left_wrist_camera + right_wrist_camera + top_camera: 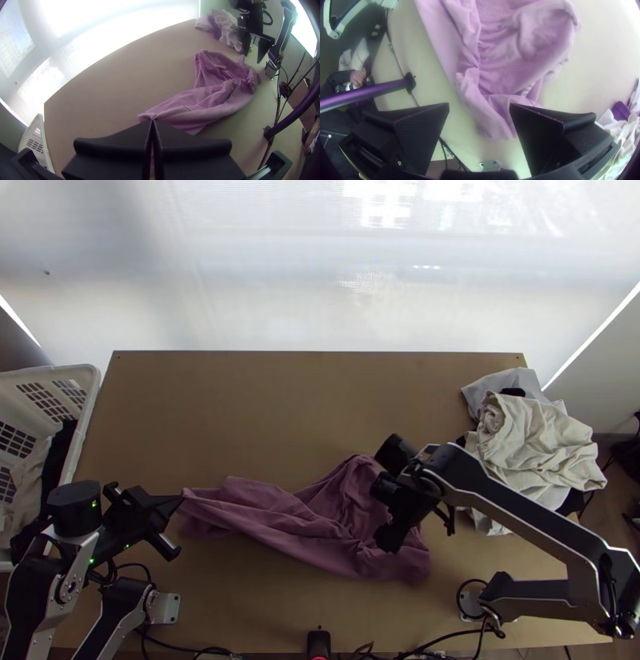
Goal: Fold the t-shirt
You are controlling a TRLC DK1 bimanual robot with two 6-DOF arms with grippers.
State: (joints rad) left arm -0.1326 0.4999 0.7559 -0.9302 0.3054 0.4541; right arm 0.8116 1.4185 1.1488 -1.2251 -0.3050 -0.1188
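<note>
"Where did the shirt point(320, 524) lie?"

"On the bench point(264, 396), a little to the six o'clock side of its middle. It was rumpled, drawn narrow toward nine o'clock and loosely bunched toward four."

"And the left tool point(181, 498)?"

"At nine o'clock, pressed together, pinching the tip of the shirt's narrow end."

"What about the right tool point(406, 532)?"

"Spread wide, at the bunched end, with nothing pinched. Its height was hard to judge from overhead, but it seemed to hang just above the cloth."

"Anything else around?"

"A heap of pale clothes point(532, 440) sat on the bench at two o'clock, and a white basket point(90, 390) with clothes in it stood beside the bench at ten."
</note>
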